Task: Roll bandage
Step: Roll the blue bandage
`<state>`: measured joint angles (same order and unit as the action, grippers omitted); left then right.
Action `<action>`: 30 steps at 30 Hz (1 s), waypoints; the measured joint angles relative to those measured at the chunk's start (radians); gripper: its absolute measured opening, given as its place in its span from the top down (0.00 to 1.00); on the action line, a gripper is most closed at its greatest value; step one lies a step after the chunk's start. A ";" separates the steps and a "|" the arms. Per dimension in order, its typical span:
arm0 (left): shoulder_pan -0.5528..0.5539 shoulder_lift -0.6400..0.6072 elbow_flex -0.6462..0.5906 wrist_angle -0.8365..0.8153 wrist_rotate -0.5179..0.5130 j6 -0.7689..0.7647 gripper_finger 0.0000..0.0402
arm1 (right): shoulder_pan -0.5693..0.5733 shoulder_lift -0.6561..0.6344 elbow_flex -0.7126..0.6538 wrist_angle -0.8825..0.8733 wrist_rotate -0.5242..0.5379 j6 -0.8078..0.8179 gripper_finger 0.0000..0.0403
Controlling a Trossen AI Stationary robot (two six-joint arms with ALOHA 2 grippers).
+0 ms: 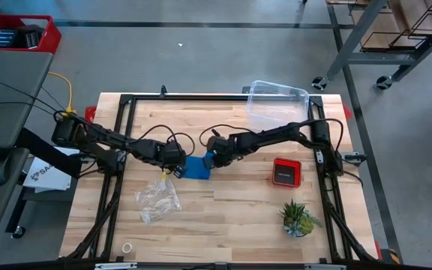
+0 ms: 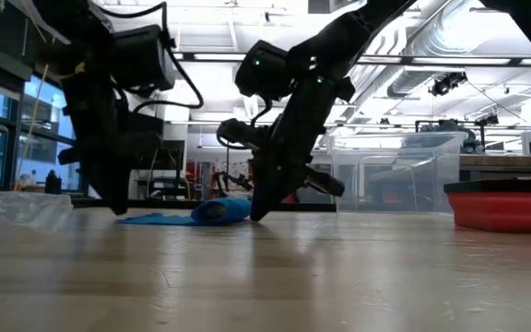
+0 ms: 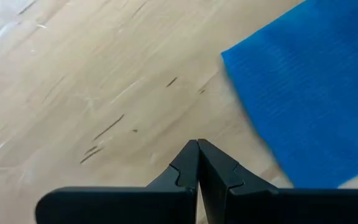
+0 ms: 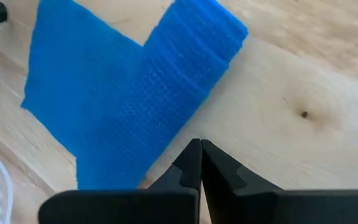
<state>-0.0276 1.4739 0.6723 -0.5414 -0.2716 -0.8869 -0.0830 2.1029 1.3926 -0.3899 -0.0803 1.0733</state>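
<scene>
A blue bandage (image 1: 196,168), partly rolled, lies mid-table between two closed, empty grippers: the left gripper (image 1: 177,171) beside its flat end, the right gripper (image 1: 208,160) by its rolled end.

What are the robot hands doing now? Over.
Left gripper shut, empty, beside bandage. Right gripper shut, empty, at its partly rolled end. Nothing blocking.

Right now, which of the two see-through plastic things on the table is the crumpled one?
The clear plastic bag, lying crinkled and flat on the wooden table near its front left. The other, a rigid clear plastic box, stands at the back right edge.
</scene>
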 joint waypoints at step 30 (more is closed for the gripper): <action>-0.012 -0.252 -0.043 -0.052 -0.139 0.200 1.00 | 0.004 0.020 0.000 0.515 -0.029 -0.033 1.00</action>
<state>-0.0399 1.2223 0.6296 -0.5938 -0.4103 -0.6866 -0.0786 2.1232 1.3926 0.1253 -0.1092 1.0402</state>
